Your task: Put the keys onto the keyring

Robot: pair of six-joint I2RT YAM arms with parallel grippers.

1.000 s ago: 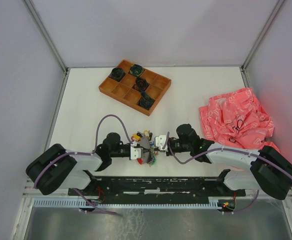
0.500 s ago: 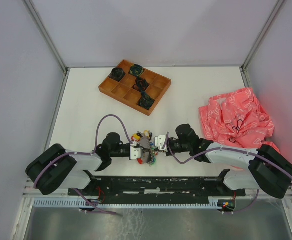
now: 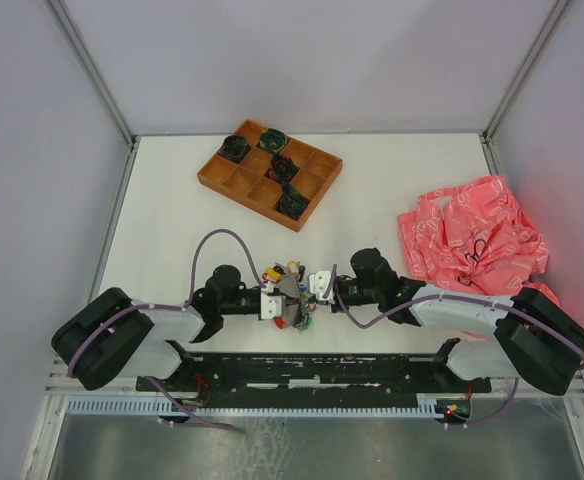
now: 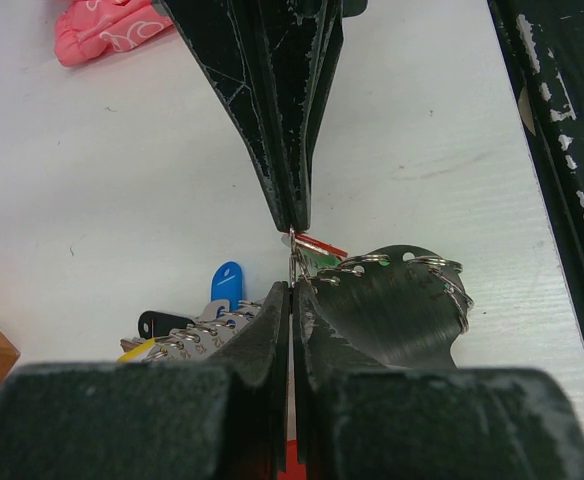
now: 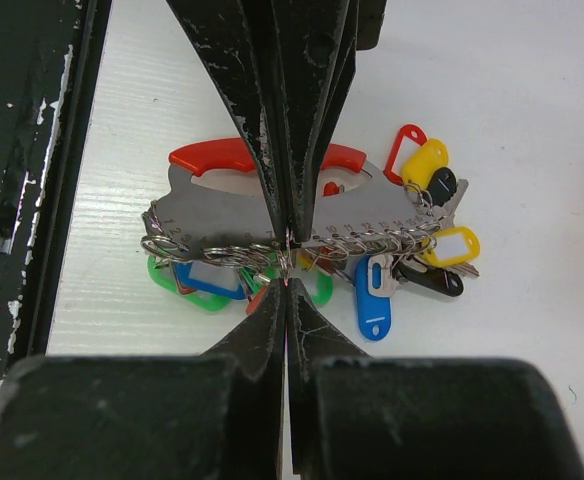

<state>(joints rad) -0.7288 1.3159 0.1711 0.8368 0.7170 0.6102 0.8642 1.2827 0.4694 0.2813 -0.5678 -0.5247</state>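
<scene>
Red keyring (image 5: 212,155) amid coloured keys (image 5: 374,300)

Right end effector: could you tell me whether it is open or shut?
Shut: the right end effector has its fingers pressed together, no gap, pinching a small ring at the keyring.

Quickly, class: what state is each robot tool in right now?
Left tool: closed, pinching a small split ring.
Right tool: closed on a split ring.
</scene>
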